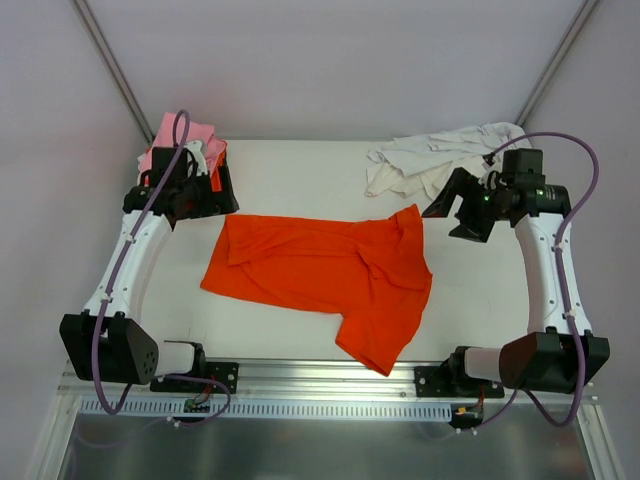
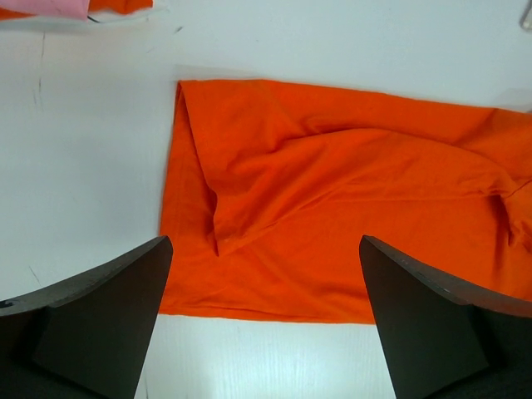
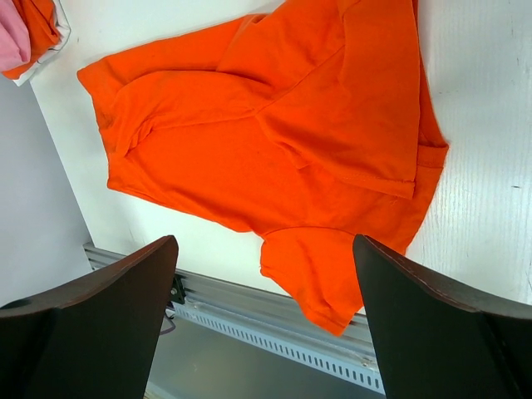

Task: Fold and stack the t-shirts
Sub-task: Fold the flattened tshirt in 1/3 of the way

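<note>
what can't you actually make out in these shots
Pile: in the top view the left gripper covers its near side. Both wrist views cut it off at the top-left, so its shirt count is unclear.
White shirt: seen in the top view only. It is crumpled, and its own folds hide its shape.
Orange shirt: the left wrist view cuts off its right end, and its underside is hidden everywhere.

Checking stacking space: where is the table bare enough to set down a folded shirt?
Bare: the far strip between the pink stack and the white shirt, beyond the orange shirt; the table right of the orange shirt. Crowded: middle and both far corners.
</note>
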Available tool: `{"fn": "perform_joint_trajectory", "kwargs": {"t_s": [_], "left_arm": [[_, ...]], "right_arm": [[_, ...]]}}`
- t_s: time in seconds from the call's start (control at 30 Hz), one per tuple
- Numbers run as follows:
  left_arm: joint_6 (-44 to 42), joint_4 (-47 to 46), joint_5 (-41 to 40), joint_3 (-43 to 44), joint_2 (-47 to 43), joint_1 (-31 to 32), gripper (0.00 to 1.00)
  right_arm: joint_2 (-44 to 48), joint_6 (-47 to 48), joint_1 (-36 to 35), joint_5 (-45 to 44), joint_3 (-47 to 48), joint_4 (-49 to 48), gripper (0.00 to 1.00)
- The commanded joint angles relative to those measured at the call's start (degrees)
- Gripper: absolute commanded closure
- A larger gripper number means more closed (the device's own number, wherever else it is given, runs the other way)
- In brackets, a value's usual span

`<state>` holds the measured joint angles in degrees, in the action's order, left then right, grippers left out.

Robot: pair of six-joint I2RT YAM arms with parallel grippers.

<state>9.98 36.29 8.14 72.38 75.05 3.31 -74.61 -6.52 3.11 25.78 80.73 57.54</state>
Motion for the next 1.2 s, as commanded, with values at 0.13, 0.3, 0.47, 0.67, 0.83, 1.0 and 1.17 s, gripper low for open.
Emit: {"fn": "perform_joint_trajectory", "kwargs": {"t_s": [0.13, 0.3, 0.47, 0.67, 0.83, 1.0, 1.17], "left_arm": [[2.7, -2.0, 6.3, -5.2, 0.4, 0.0, 0.01], [5.4, -0.2, 10.9, -2.6, 10.2, -0.1, 0.12], [9.1, 1.1, 15.0, -2.9, 16.0, -2.9, 0.18], [8.7, 5.9, 13.5, -1.3, 18.2, -2.9, 0.19], [8.3, 6.6, 13.5, -2.5, 18.9, -4.4, 0.17], [7.0, 8.1, 11.6, -2.8, 20.4, -4.4, 0.17], [6.3, 8.5, 11.0, -4.3, 22.1, -4.4, 0.18]], "right_arm": [[1.8, 0.3, -0.4, -0.2, 1.4, -0.3, 0.08], [1.3, -0.3, -0.4, 0.0, 2.8, -1.4, 0.08], [1.7, 0.0, -0.3, -0.7, 3.0, -1.3, 0.08], [1.3, 0.2, -0.3, -1.2, 3.2, -1.4, 0.08], [0.6, -0.2, -0.3, -1.0, 3.5, -2.0, 0.08], [-0.1, -0.2, -0.3, -0.8, 4.3, -2.1, 0.08], [-0.4, -0.3, -0.3, -1.0, 5.0, -2.0, 0.07]]}}
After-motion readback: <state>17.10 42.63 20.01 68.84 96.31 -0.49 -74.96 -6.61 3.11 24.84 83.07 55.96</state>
